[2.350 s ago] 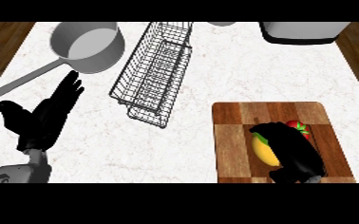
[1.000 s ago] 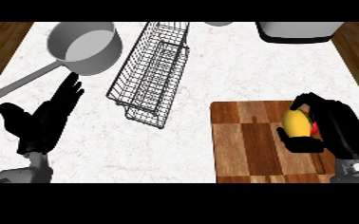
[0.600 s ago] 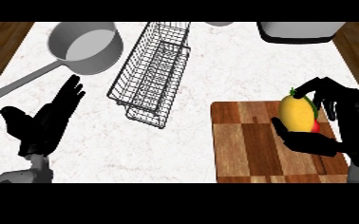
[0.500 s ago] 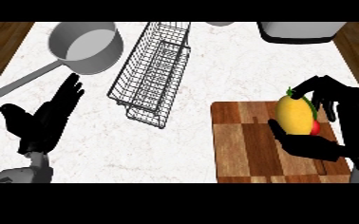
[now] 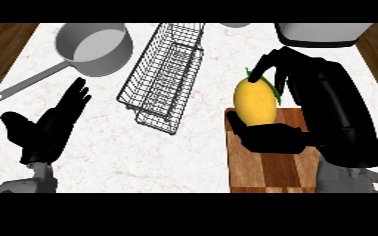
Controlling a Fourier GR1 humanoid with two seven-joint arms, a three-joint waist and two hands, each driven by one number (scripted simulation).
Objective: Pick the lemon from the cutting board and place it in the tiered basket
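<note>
My right hand is curled round the yellow lemon and holds it up above the far left part of the wooden cutting board. A bit of green shows behind the lemon. The wire tiered basket lies on the white counter to the left of the lemon, apart from it. My left hand rests open at the lower left, fingers up.
A grey saucepan with a long handle stands at the back left. A grey boxy appliance sits at the back right, just beyond my right hand. Wooden strips edge the counter at both sides.
My right hand closed on the lemon on the board, lifted it and has carried it up and leftward toward the basket. The left hand has not moved.
</note>
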